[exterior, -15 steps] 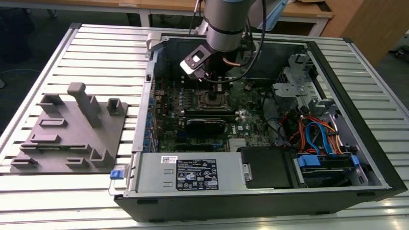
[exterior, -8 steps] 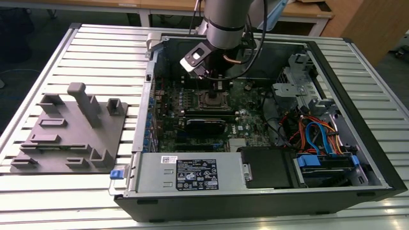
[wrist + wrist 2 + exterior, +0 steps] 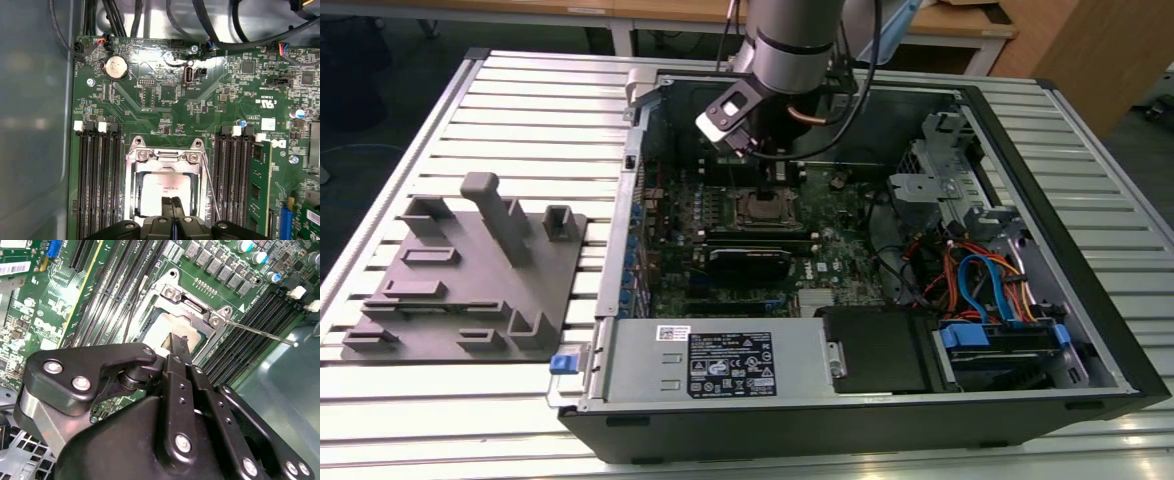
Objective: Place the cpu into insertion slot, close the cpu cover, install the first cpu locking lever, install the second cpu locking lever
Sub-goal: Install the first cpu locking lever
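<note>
Hovering with fingers (image 3: 167, 206) pressed together over cpu (image 3: 162, 186), already seated beneath lowered cpu cover (image 3: 165, 156); leaving locking lever (image 3: 211, 190) seemingly unlatched.

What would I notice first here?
The big grey robot arm reaching down into the open computer case catches the eye first, in the exterior view. In the first wrist view its black pincer, shut, points at the shiny silver cpu framed by the metal cpu cover on the green motherboard.

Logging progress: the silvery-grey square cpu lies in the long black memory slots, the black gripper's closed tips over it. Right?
No: the first wrist view shows the cpu in the square metal-rimmed insertion slot; the gripper, closed, is over it.
</note>
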